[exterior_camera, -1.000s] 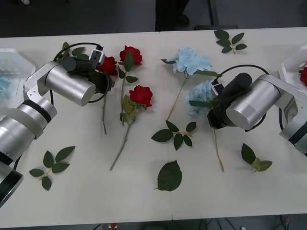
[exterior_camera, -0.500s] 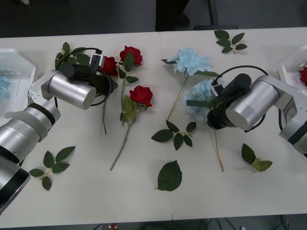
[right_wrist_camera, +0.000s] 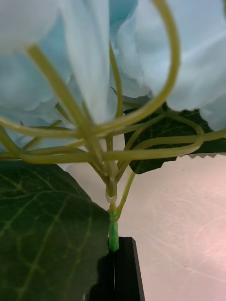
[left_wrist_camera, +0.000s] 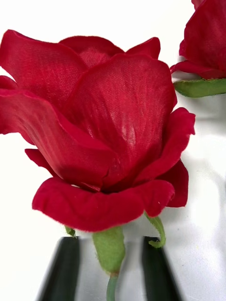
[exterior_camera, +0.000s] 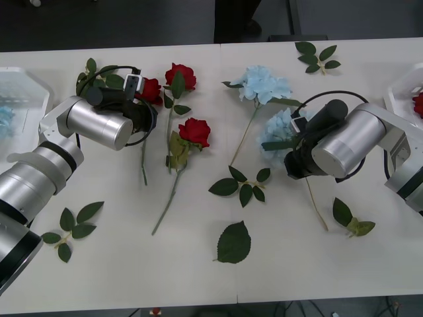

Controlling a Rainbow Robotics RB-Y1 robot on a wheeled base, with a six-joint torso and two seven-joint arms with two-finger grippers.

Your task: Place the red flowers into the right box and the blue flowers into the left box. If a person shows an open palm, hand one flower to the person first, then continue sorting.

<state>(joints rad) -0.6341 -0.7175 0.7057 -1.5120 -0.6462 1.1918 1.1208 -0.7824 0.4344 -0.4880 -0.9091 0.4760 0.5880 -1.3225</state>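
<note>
White tabletop (exterior_camera: pixel 370 277) is strewn with flowers. A hydrangea stem (right_wrist_camera: pixel 113 230) is pinched in the closed right gripper (right_wrist_camera: pixel 117 268), mid-table; the left gripper (left_wrist_camera: pixel 110 268) is spread astride a rose (left_wrist_camera: pixel 101 136) stem, ungrasped. Thin stems could slip if lifted abruptly.

The white worktop (exterior_camera: pixel 132 264) carries red flowers (exterior_camera: pixel 194 131) at ten o'clock, blue flowers (exterior_camera: pixel 264 84) at one o'clock, and loose leaf sprigs (exterior_camera: pixel 234 243).

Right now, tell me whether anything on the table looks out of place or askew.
Nothing looks damaged. Loose green leaf sprigs lie scattered among the flowers. The right gripper is shut on a blue flower, whose stem slants askew; the left gripper straddles a red rose.
</note>
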